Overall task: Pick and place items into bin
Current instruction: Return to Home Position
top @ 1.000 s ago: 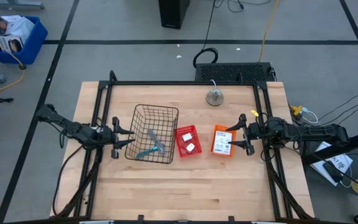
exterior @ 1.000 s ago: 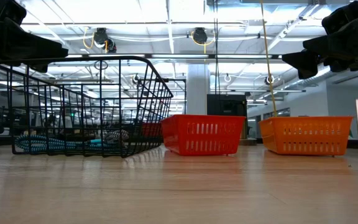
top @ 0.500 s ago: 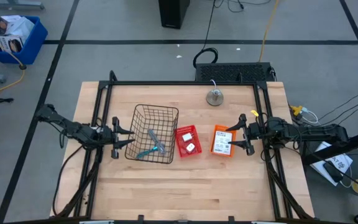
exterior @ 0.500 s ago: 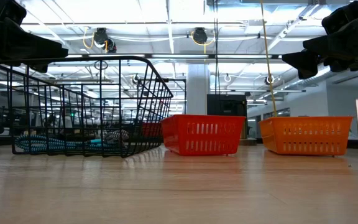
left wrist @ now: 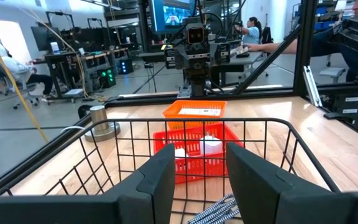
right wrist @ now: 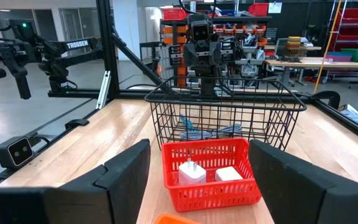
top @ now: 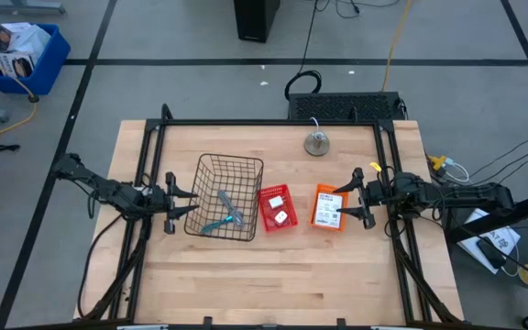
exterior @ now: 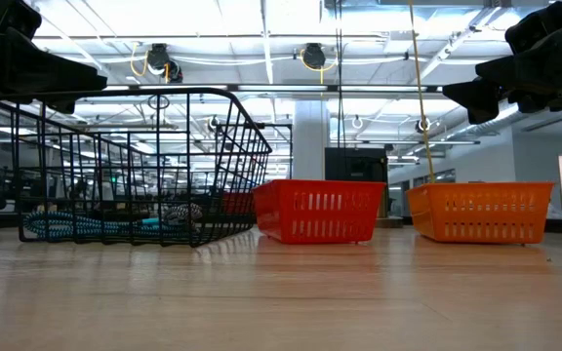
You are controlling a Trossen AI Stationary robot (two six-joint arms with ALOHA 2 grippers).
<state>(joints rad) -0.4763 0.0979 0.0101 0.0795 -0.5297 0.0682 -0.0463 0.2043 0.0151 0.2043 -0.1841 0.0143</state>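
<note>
Dark fingers (left wrist: 156, 182) of the left gripper (top: 190, 203) stand well parted with nothing between them, just beside the left wall of the black wire basket (top: 211, 174). The right gripper (top: 339, 203) is likewise spread wide and empty, its tips above the right side of the orange plastic basket (top: 320, 190). Both arms reach in low from opposite edges of the pale wooden table (top: 273, 275). A teal braided cable (top: 213, 225) and a grey-white speckled cable (top: 230, 205) lie in the wire basket. Between the two other baskets, the red plastic basket (right wrist: 207, 149) holds two white charger blocks (right wrist: 190, 172). The orange basket seems to hold a pale printed item, too small to make out.
</note>
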